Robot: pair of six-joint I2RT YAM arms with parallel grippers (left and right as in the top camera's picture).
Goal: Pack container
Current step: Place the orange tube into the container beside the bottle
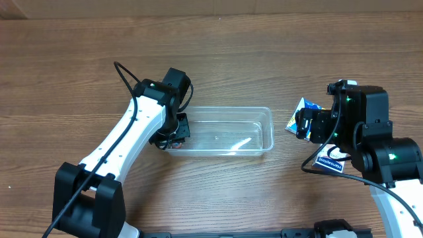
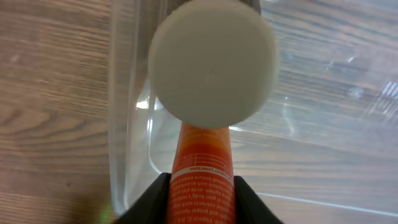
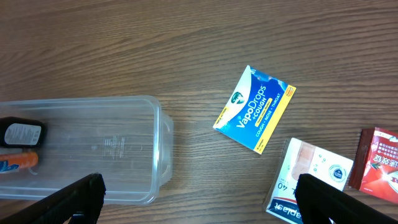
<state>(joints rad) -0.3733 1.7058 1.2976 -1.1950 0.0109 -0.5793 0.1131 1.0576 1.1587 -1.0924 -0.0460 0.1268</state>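
The clear plastic container (image 1: 228, 132) lies in the middle of the table. My left gripper (image 1: 177, 129) is at its left end, shut on an orange tube with a white cap (image 2: 211, 62). In the left wrist view the jaws (image 2: 202, 190) clamp the tube's body inside the container, by its left wall (image 2: 121, 124). My right gripper (image 1: 308, 124) is open and empty, right of the container. In the right wrist view its fingers (image 3: 205, 199) spread wide above bare wood, with the container (image 3: 112, 149) to the left and the orange tube (image 3: 15, 162) at its far end.
A blue and yellow VapoDrops box (image 3: 254, 109) lies right of the container and shows partly under my right wrist (image 1: 301, 109). A white box (image 3: 308, 177), also in the overhead view (image 1: 330, 160), and a red box (image 3: 379, 158) lie farther right.
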